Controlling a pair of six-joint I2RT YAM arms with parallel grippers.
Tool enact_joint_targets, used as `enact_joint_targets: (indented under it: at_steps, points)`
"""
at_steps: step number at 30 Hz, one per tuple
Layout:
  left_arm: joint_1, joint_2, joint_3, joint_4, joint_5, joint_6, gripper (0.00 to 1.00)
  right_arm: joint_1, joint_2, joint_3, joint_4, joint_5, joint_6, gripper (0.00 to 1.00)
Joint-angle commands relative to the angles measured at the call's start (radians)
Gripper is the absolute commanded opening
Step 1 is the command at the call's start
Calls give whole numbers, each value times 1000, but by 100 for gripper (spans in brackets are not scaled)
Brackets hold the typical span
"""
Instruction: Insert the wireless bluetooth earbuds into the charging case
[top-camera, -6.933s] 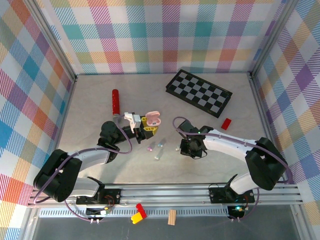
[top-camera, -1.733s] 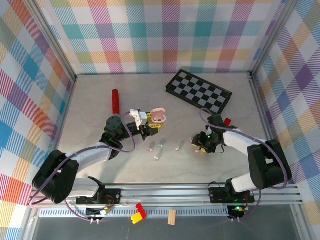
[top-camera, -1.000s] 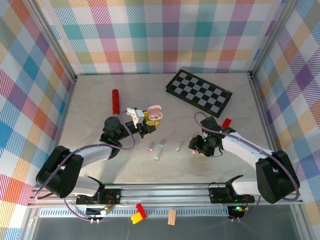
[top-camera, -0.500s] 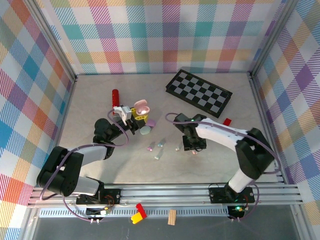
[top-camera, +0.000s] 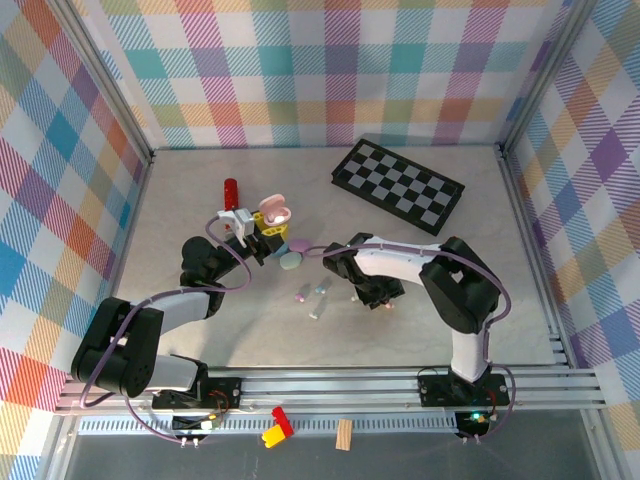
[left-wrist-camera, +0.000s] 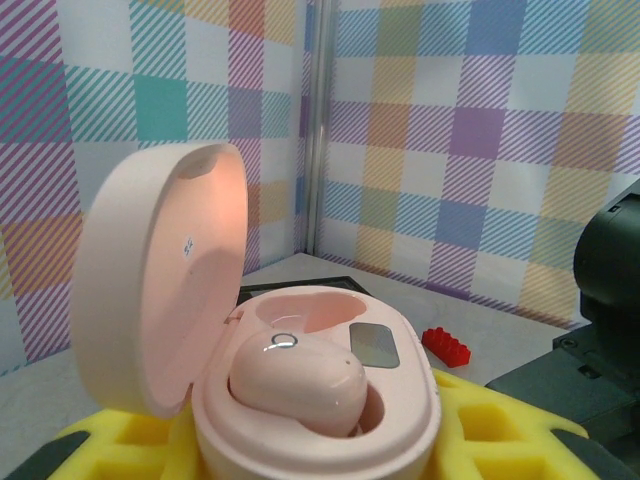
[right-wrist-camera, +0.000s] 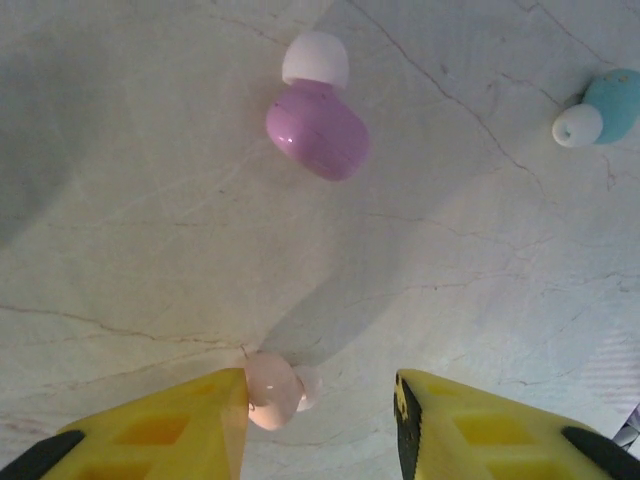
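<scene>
The left arm (top-camera: 165, 305) runs from its base at the near left edge forward and to the right. Its forearm lies low and its wrist turns up toward the far wall. The left gripper (top-camera: 265, 230) has its yellow fingers (left-wrist-camera: 480, 430) clamped on the base of the pink charging case (left-wrist-camera: 330, 400), which sits upright between them with its lid (left-wrist-camera: 165, 290) swung open to the left. Inside, a seated pink earbud (left-wrist-camera: 298, 385) fills the nearer pocket, while the farther pocket (left-wrist-camera: 372, 343) is empty.

The right arm (top-camera: 455, 285) rises from its base at the near right and folds sharply at the elbow. From there its forearm reaches left across the marble-patterned table (top-camera: 430, 330) to mid-table, with the wrist pointing straight down. In the right wrist view, the right gripper (right-wrist-camera: 318, 385) has its two yellow fingertips (right-wrist-camera: 180, 425) standing apart just above the tabletop. A loose pink earbud (right-wrist-camera: 270, 390) lies on the table between them, touching the inner edge of the left-hand tip. A clear gap separates it from the other tip, so nothing is gripped. Farther off in that view lie a purple earbud (right-wrist-camera: 318, 125) with a white tip and a pale blue earbud (right-wrist-camera: 610, 100) at the upper right edge, well apart from each other.

From above, a mint case (top-camera: 290, 262) and a lilac case (top-camera: 301, 246) lie just beside each other on the table between the two grippers. A checkerboard (top-camera: 398, 185) rests at the far right and a red cylinder (top-camera: 230, 188) at the far left. A small red brick (left-wrist-camera: 445, 347) shows behind the held case.
</scene>
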Motion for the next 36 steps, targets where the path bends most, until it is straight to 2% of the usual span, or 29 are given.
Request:
enact_joint_targets:
  at_steps: [1, 17, 31, 36]
  points:
    - [13, -22, -8, 57, 17, -19, 37, 7, 37, 29, -39, 6, -33, 40]
    - [14, -26, -5, 55, 20, -19, 37, 14, 64, 8, -47, -62, -25, 40]
    - [14, -31, -9, 55, 24, -20, 37, 13, 74, 9, -79, -49, -6, 28]
    - [14, -33, -11, 53, 24, -20, 37, 14, 42, 8, -80, -47, -4, 29]
